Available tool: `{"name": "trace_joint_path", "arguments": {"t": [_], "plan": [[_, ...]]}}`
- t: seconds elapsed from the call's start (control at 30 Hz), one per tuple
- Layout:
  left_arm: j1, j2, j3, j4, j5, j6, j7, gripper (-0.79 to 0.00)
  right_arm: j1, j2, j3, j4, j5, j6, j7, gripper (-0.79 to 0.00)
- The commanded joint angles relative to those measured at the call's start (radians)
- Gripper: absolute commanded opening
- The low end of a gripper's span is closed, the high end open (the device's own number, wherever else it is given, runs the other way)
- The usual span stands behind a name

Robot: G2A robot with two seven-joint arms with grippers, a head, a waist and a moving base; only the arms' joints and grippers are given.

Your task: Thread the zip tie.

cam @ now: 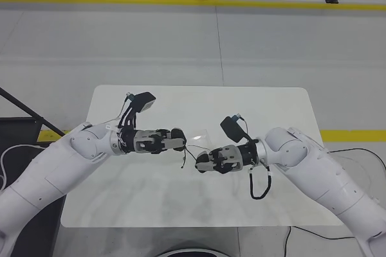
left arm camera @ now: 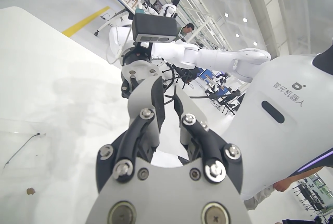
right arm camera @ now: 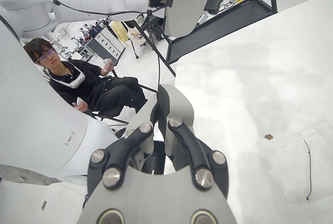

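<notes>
The right gripper [right arm camera: 159, 103] is closest to the robot, held up over the middle of the flat white table [cam: 257, 103]. Its two grey fingers are squeezed tight together, and they pinch one end of a thin black plastic zip tie [right arm camera: 158, 71]. The zip tie runs in a nearly straight line from those fingers across the small gap to the left gripper [left arm camera: 168, 95], which sits a little farther out and faces the right one. The left gripper's fingers are pulled close too, with just a slim gap, and the other end of the zip tie is near their tips but not yet gripped (so only the right gripper has hold of it). The two grippers are near each other but not touching.

Below them, on the table, lies a flat see-through plastic sheet [right arm camera: 286, 170]. A second zip tie [right arm camera: 310, 170], also thin and black, rests on that sheet, a bit bent, with nothing holding it. Just beside the sheet's edge is a tiny brown crumb [right arm camera: 268, 136] on the bare white tabletop.
</notes>
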Motion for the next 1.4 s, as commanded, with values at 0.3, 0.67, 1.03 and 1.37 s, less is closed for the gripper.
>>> {"name": "trace_joint_path", "arguments": {"t": [0.3,0.67,1.03,1.37], "plan": [[-0.022,0.006,0.028,0.001,-0.005,0.0,0.0,-0.619,0.001,0.001,-0.002,-0.003,-0.001,0.0,0.0,-0.785],[-0.034,0.007,0.042,0.004,-0.012,0.0,0.0,-0.785,0.0,0.002,0.0,-0.004,-0.003,0.0,0.0,-0.785],[-0.037,0.008,0.038,0.016,-0.02,0.0,0.0,-0.785,-0.017,0.013,0.03,-0.03,-0.004,0.0,0.0,-0.785],[-0.021,0.007,0.002,0.045,0.003,0.0,0.0,-0.785,-0.085,0.051,0.116,-0.116,-0.019,0.0,0.0,-0.785]]}}
